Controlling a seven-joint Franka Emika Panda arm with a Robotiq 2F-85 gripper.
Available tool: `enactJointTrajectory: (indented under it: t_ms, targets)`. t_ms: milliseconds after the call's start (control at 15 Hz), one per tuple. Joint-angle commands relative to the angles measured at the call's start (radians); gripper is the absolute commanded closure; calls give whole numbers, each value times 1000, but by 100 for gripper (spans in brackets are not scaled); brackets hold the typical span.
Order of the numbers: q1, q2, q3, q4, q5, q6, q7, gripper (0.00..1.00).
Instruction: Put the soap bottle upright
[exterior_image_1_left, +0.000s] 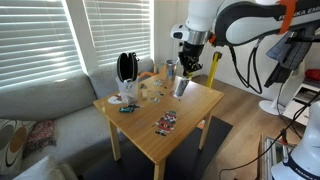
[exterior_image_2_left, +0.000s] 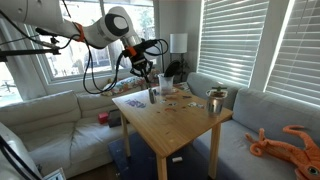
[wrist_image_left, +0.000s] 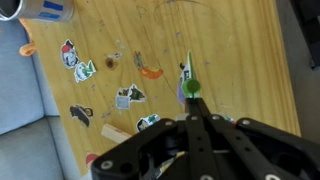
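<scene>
Near the worktop (exterior_image_2_left: 178, 128) edge, the soap bottle (exterior_image_2_left: 153, 95) leans to one side directly under the pincer (exterior_image_2_left: 148, 76); whether that grips it, I cannot tell.

Bright daylight comes through the blinds (exterior_image_1_left: 40, 35). The table (wrist_image_left: 230, 60) shines a little (the pictures are small, grainy). The gripper (wrist_image_left: 195, 102) looks dark and blurry.

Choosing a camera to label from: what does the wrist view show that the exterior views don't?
Only the wrist view: the stickers seen from above, each distinct. Only the exterior views: the arm and blinds. Both: the wooden table, the hand, the sofa and an orange toy.
</scene>
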Motion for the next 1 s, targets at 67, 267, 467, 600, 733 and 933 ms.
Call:
enactJointTrajectory:
  t_ms: [67, 267, 467, 600, 733, 933]
  targets:
    - [-25, 94, -13, 94, 71, -109, -81, 100]
    - [-43, 136, -12, 128, 69, -167, -86, 100]
    - [-54, 166, -8, 159, 62, -220, -79, 72]
    - [-55, 164, -4, 176, 62, -233, -75, 60]
    - [-49, 128, 4, 175, 53, -210, -66, 45]
    - [-33, 35, 22, 131, 28, -78, -78, 25]
